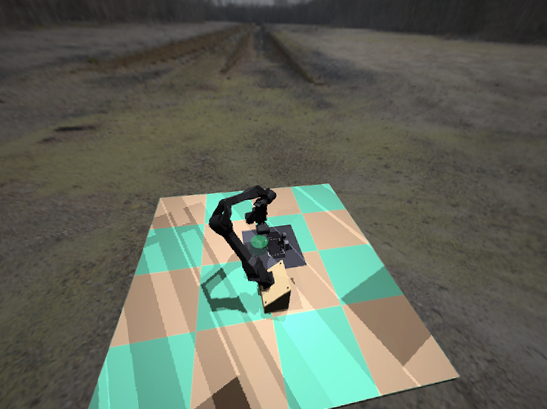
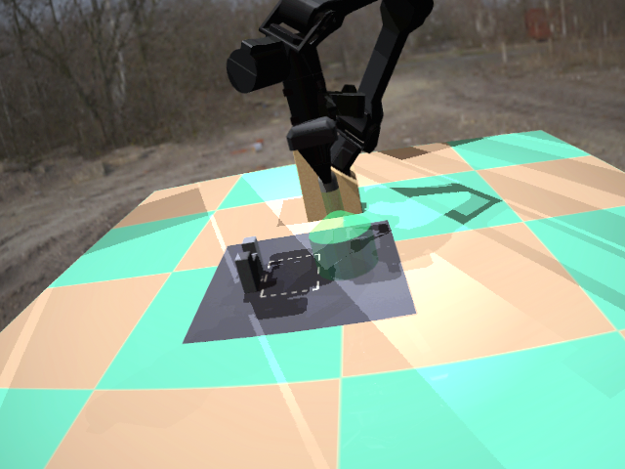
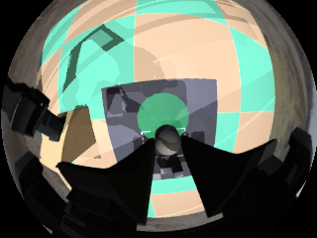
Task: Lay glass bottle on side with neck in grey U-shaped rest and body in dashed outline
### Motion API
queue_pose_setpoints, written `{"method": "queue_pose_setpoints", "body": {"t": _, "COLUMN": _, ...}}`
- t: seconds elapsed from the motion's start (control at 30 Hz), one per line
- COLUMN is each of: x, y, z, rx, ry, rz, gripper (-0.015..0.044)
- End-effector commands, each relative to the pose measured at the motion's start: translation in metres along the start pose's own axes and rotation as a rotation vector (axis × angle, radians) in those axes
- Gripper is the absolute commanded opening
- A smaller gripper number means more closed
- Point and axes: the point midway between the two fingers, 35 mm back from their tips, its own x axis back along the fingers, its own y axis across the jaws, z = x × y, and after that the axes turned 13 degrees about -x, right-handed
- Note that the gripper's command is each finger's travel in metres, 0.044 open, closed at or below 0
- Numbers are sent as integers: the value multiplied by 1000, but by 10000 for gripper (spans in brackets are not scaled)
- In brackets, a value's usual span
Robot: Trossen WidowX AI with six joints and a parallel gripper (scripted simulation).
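Green, translucent glass forms the bottle (image 1: 258, 242) (image 2: 343, 247) (image 3: 162, 110), with a grey cap (image 2: 329, 183) (image 3: 167, 140) at its neck; my pincer (image 2: 329, 183) (image 3: 166, 141) is black. The desk (image 1: 313, 342) (image 2: 212, 424) (image 3: 173, 50) bears a checkered pattern of mint green and peach squares, crossed by paler streaks and darker shadow patches, whereas the mat (image 1: 294, 259) (image 2: 353, 308) (image 3: 205, 104) is slate grey with a white dashed outline (image 2: 290, 294). The U-shaped rest (image 2: 247, 273) is dark grey, and the wedge-shaped base block (image 1: 275, 287) (image 2: 309, 193) (image 3: 79, 136) is tan.
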Motion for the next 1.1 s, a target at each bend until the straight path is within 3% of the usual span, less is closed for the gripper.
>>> {"method": "queue_pose_setpoints", "body": {"t": 0.0, "x": 3, "y": -2, "z": 9, "rx": 0, "ry": 12, "rz": 3, "gripper": 107}}
{"method": "queue_pose_setpoints", "body": {"t": 1.07, "x": 7, "y": -8, "z": 33, "rx": -8, "ry": -72, "rz": -15, "gripper": 107}}
